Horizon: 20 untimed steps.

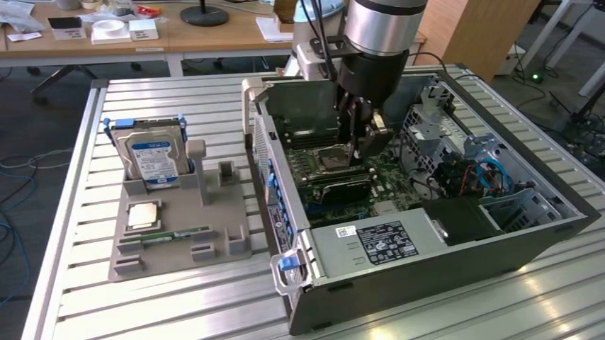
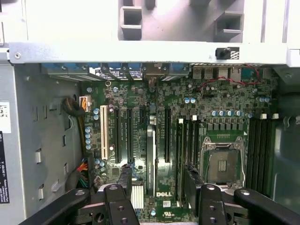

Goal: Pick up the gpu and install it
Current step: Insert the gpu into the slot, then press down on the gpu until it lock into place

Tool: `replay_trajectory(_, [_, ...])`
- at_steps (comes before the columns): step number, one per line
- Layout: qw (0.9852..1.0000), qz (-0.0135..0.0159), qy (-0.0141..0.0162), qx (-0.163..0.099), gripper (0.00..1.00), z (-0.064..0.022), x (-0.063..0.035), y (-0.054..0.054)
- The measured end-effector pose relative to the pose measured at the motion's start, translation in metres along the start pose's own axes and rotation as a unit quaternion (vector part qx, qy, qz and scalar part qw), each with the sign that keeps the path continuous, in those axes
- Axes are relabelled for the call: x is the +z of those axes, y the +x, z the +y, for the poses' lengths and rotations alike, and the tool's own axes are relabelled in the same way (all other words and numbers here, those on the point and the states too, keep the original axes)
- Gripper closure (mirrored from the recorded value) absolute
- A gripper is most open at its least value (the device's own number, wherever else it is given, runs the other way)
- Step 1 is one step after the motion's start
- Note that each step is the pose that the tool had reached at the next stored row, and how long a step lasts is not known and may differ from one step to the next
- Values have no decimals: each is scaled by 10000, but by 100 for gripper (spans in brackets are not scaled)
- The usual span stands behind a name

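Observation:
The gpu (image 2: 150, 159) shows edge-on as a thin dark card standing upright in a motherboard slot inside the open computer case (image 1: 283, 212). In the exterior view the gpu (image 1: 342, 186) is a dark strip on the green board, just below the arm's tool. My gripper (image 2: 158, 178) hangs over it, open, with one black finger on each side of the card and a gap to it on both sides. In the exterior view the gripper (image 1: 359, 152) reaches down into the case, close above the board. Nothing is held.
The empty CPU socket (image 2: 221, 165) lies beside the card. In the exterior view the power supply (image 1: 378, 241) lies along the case's near side, and drive bays with cables (image 1: 472, 177) fill the case's other end. On the exterior view's left, a grey fixture (image 1: 227, 234) carries a hard drive (image 1: 151, 159), a CPU (image 1: 144, 214) and a RAM stick (image 1: 175, 234).

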<state>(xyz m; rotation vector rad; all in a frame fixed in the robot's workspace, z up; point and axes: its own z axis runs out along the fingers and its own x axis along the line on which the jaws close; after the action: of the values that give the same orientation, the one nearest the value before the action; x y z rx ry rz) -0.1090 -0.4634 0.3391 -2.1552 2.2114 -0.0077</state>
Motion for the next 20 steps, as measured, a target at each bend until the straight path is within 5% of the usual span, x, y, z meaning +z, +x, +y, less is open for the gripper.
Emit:
replay_trajectory(14, [10000, 1, 0, 0, 43, 0, -1, 0])
replay_trajectory(20, [10000, 1, -1, 0, 62, 0, -1, 0])
